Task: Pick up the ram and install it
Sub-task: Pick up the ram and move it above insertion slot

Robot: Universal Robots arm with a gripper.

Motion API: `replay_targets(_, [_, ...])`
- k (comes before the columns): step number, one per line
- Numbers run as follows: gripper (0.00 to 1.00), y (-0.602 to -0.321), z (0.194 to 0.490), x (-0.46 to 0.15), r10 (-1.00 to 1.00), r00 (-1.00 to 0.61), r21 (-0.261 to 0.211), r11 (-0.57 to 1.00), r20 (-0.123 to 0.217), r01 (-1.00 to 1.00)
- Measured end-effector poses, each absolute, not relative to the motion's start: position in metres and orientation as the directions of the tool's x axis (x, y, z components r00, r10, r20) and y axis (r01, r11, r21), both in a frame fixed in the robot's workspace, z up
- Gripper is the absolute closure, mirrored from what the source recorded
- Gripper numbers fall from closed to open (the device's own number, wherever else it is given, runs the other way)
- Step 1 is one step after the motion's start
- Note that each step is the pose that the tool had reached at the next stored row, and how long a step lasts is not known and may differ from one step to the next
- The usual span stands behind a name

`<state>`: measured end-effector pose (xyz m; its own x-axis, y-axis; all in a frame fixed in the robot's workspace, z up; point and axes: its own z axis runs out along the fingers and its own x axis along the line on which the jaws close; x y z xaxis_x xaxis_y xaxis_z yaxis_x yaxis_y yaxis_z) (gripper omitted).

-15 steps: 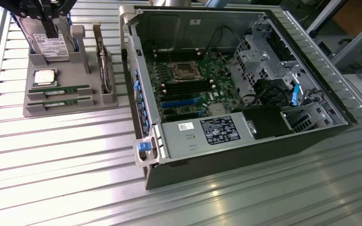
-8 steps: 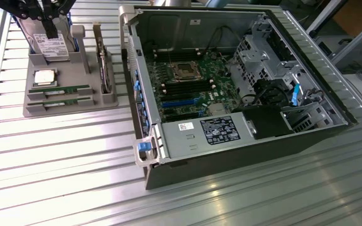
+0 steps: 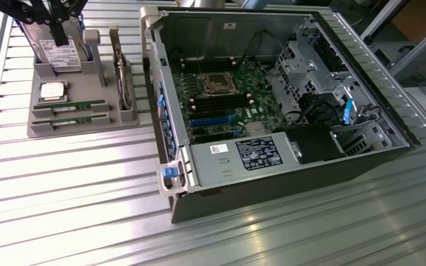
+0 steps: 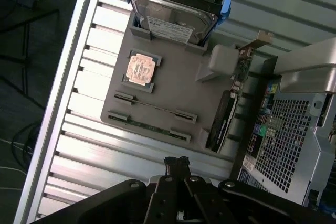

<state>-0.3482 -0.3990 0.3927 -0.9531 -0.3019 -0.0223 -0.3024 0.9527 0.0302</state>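
One ram stick [image 3: 70, 105] [image 4: 155, 109] stands on its long edge in a slotted holder on the gray tray [image 3: 87, 128] [image 4: 173, 85], and a second ram stick [image 3: 70, 118] [image 4: 149, 128] stands parallel to it, just beside it and closer to the tray's edge. Both are green with a pale label, and nothing touches them. The square silver processor [image 3: 52, 91] [image 4: 140, 69] lies flat in its recess next to the first stick. Beyond it a hard drive [image 3: 59, 54] [image 4: 173, 17] leans in a cradle with blue rails. Along the side of the tray nearest the computer, a larger card with a metal bracket [image 3: 122, 83] [image 4: 226, 119] stands on edge between two posts.

The end effector [image 3: 62, 37] [image 4: 176, 162] hangs above the tray, over the hard drive end in the exterior view, well apart from both sticks. In the wrist view its fingers are clenched together with nothing between them.

The tray sits on a ribbed metal tabletop [image 3: 65, 188] [image 4: 79, 145]. On the exterior view's right of the tray lies the open computer case [image 3: 390, 138] [image 4: 299, 145]. The case wall and the upright card stand between the sticks and the motherboard [image 3: 224, 97]. On that board, long black memory slots [image 3: 221, 103] run beside the processor socket [image 3: 217, 83], and the power supply [image 3: 243, 156] fills the near end of the case.
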Motion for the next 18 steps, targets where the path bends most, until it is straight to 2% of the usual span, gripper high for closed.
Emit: replay_targets(18, [0.89,-0.3989,0.3926,-0.3482,-0.542,-0.840,0.013,0.840,-0.014,-0.542])
